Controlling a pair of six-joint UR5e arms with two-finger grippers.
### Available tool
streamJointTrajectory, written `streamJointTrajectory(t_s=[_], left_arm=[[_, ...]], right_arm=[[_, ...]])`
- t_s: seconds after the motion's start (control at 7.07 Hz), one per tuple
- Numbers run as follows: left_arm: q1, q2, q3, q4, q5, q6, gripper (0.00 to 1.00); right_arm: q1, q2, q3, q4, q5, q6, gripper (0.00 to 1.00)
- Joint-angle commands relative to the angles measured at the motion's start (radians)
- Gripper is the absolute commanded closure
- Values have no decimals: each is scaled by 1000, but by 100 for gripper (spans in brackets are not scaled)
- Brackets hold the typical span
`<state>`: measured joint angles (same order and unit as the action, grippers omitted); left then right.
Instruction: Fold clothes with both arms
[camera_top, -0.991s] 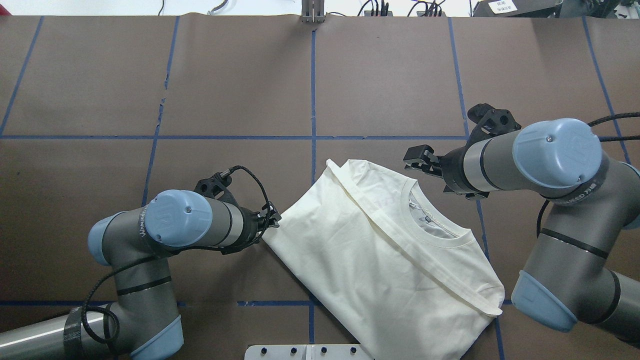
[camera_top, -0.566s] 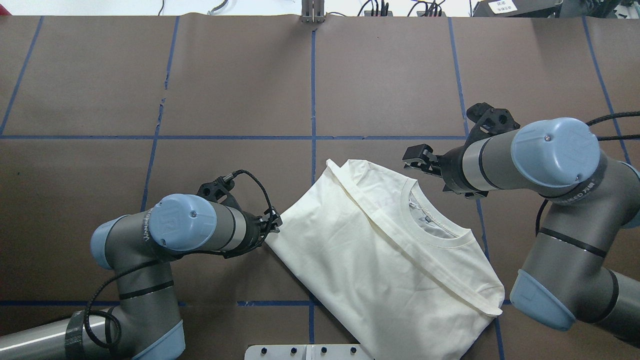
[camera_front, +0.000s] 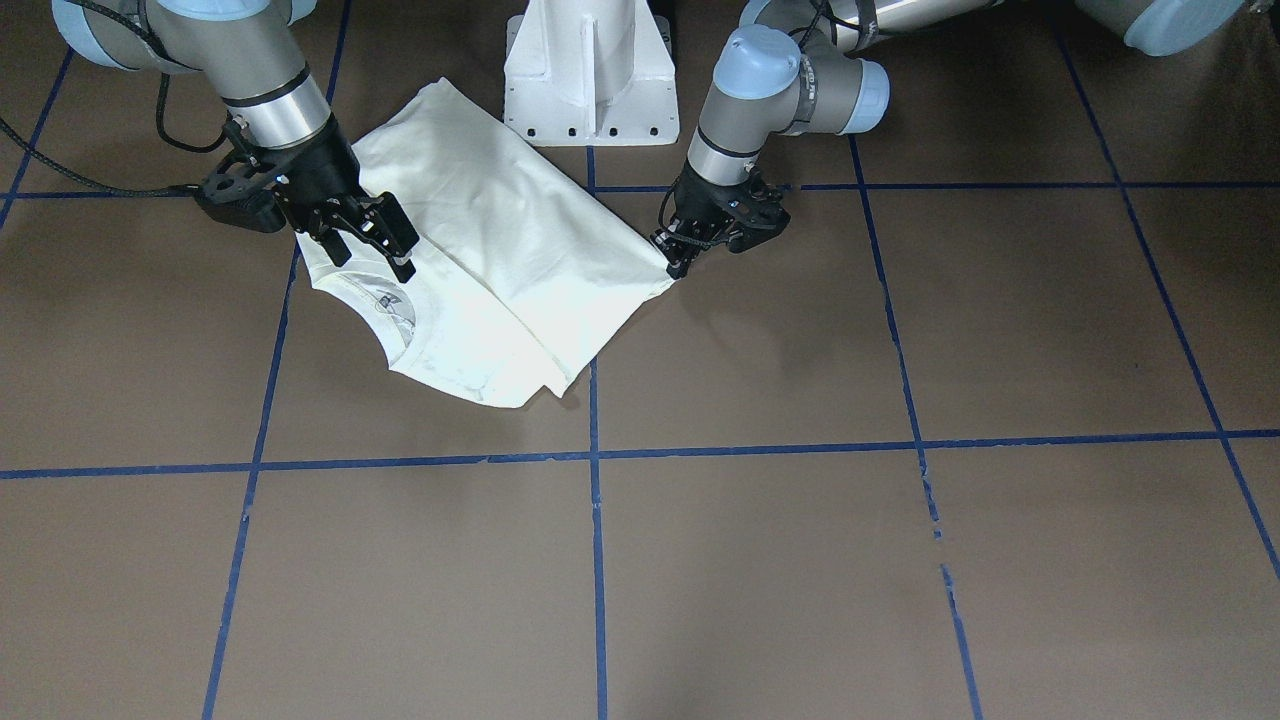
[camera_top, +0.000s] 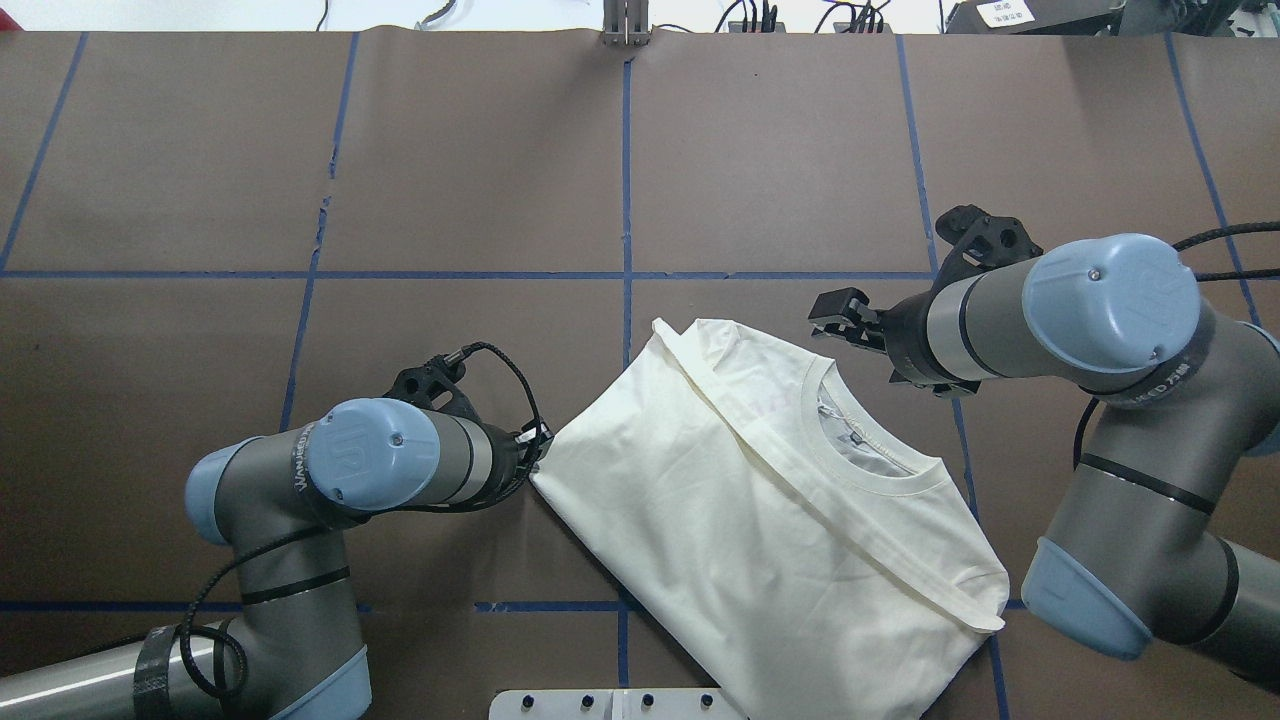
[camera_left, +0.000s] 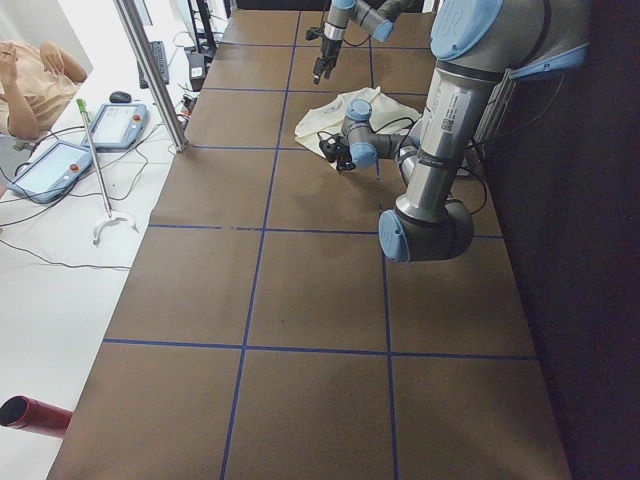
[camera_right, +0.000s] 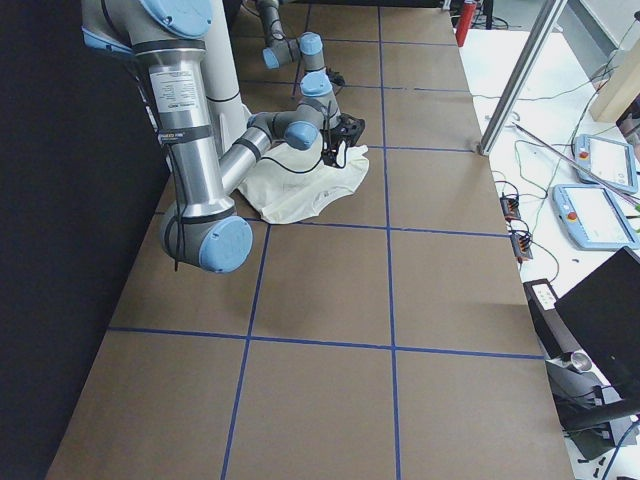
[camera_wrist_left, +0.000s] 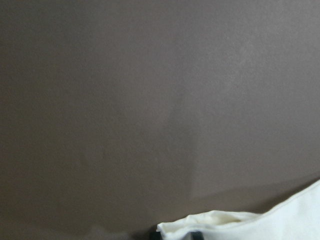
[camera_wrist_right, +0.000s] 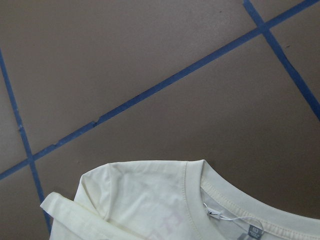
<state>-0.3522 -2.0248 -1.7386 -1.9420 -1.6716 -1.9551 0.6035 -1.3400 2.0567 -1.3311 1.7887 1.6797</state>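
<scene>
just out from the base (camera_front: 590, 100), on the counter (camera_front: 800, 500), the shirt (camera_front: 520, 240) lies folded lengthwise, plain side up and skewed to the blue lines. its collar (camera_front: 395, 320) is farther from the base, toward the right arm's side. the left claw (camera_front: 678, 258) is down at the shirt's corner (camera_front: 662, 283) on the base's other side. its fingers look close together, but i cannot tell whether they pinch cloth. the right claw (camera_front: 370, 250) hangs spread wide and empty over the shoulder edge by the collar.

my worry is the left corner. several layers meet there, and a shallow bite would likely take only the top one, so the fold would peel open when lifted. a low claw could also shove the cloth and bunch it. the right claw sits near the edge, so it might close on just the collar rib or miss. if one arm lifts first, the skewed shirt would probably twist.
</scene>
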Motion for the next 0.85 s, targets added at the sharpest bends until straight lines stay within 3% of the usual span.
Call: streamJointTrajectory(t_s=[0.0,0.14,0.42,0.71], left_arm=[[-22,-2,-16,47,4,28,100],[-62,-6,-28,72,3,115,100],[-268,-108,37,72,-8,289,100],[-420,-320,385,-28,-8,399,100]], right_arm=[[-1,-2,0,0,0,0,0],[-1,-2,2,0,-2,2,0],[-1,4,0,-2,-2,5,0],[-4,7,0,0,-8,9,0]])
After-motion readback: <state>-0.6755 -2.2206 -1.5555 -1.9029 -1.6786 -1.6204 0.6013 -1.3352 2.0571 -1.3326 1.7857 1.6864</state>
